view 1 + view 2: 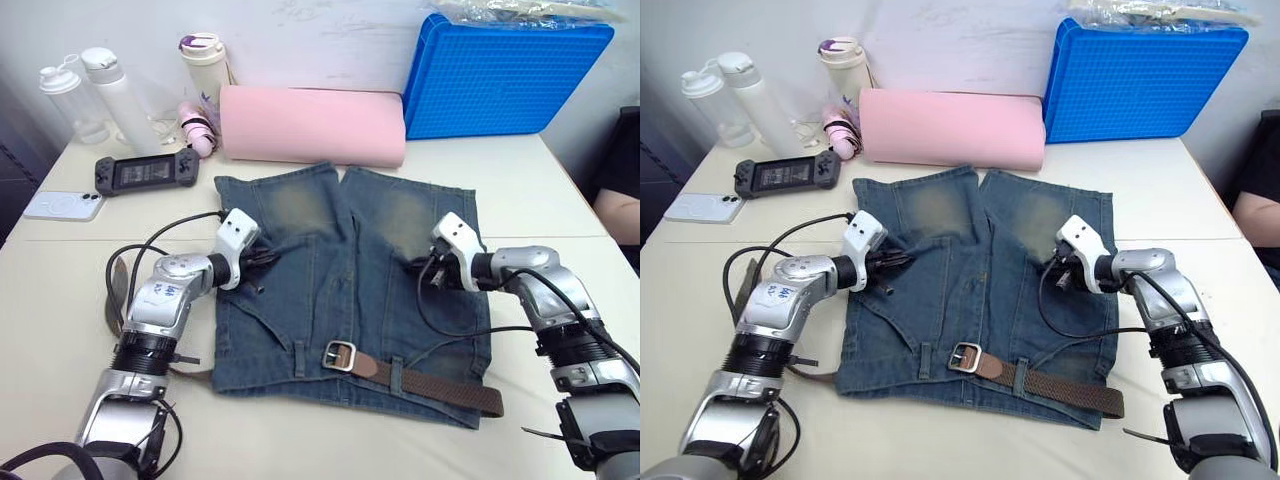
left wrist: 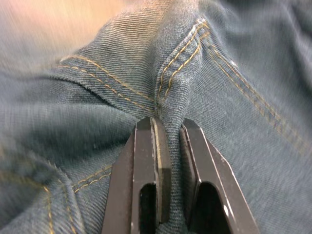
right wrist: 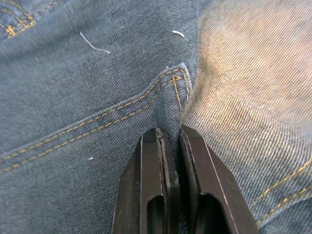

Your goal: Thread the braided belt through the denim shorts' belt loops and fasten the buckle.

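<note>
denim shorts (image 1: 350,290): matt twill cloth, faded patches, yellow stitching. braided belt (image 1: 440,385): woven brown strap, coarse texture, smooth brown end by the buckle (image 1: 338,355), shiny silver metal. Fingers (image 2: 146,170): dark matt, hard-looking. Table (image 1: 560,200): smooth, pale, matt.

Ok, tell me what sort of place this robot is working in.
Probably an indoor lab or office used for robot trials: a plain white table against a wall, with personal clutter such as drink bottles, a phone and a handheld game console behind the denim shorts.
</note>
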Robot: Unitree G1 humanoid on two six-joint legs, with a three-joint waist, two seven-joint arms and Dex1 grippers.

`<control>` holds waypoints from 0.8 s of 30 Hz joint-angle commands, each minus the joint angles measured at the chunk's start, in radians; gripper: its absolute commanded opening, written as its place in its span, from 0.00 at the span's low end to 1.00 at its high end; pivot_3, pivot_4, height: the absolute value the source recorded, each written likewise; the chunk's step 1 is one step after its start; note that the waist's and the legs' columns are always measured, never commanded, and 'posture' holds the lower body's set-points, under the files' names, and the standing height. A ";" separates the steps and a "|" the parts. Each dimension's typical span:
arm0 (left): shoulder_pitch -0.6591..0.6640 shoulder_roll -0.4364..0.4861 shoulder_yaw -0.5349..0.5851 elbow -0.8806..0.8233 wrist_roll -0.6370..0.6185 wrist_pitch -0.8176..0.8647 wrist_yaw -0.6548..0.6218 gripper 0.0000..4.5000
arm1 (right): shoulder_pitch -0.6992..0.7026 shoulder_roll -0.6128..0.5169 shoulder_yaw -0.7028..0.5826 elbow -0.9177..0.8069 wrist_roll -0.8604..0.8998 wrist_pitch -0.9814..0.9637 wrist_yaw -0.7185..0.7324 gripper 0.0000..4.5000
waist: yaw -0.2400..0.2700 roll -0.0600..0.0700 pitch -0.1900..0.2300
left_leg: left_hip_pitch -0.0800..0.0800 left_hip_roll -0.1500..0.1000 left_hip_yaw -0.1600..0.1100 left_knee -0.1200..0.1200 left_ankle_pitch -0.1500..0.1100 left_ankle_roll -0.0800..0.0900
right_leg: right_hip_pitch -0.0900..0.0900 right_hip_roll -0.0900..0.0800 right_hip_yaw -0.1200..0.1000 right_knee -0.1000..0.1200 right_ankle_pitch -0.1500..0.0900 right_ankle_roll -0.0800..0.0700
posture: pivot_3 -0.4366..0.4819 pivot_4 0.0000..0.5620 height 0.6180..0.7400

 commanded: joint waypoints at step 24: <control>-0.288 0.069 0.161 0.306 -0.038 -0.023 0.094 0.99 | -0.493 0.107 -0.115 0.720 -0.083 -0.562 -0.133 0.98 | -0.035 0.001 0.001 | -0.007 0.000 -0.002 -0.005 0.002 -0.002 | -0.013 -0.002 -0.016 0.008 0.001 0.001 | 0.48 0.27 1.00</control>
